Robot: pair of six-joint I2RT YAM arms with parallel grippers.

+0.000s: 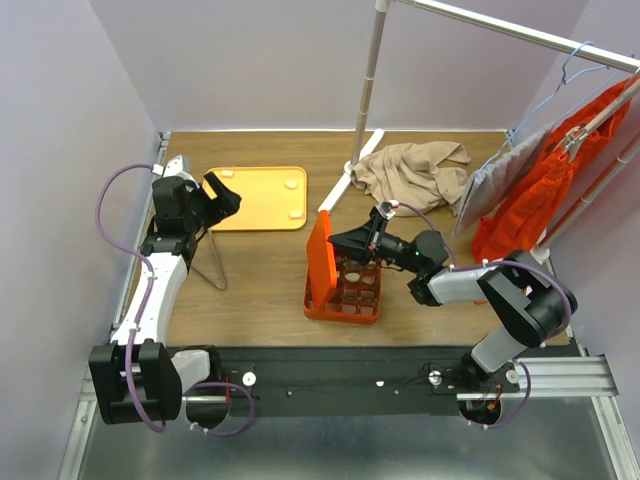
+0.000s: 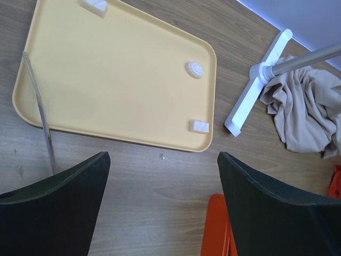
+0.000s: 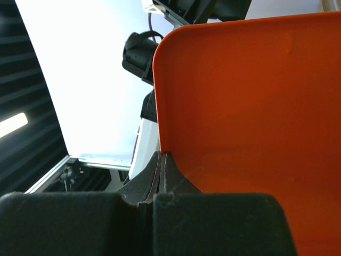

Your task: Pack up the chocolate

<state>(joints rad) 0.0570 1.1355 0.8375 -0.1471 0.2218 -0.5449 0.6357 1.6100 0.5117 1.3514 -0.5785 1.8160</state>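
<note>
A: Top view, where's the chocolate [image 1: 293, 183]?
B: White lumps on the yellow tray [image 1: 255, 205], beyond-left of the orange box [image 1: 342, 312] on the tabletop [image 1: 260, 280].
A: Left wrist?
B: left claw [image 2: 163, 160] spread wide, over the yellow tray left of the box.
A: Right wrist?
B: right claw [image 3: 161, 162] pressed together, pinching the box's upright lid [image 3: 256, 106].

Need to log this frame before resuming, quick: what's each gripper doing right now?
Left gripper: open, empty, near the yellow tray.
Right gripper: closed on the edge of the orange box's lid.
</note>
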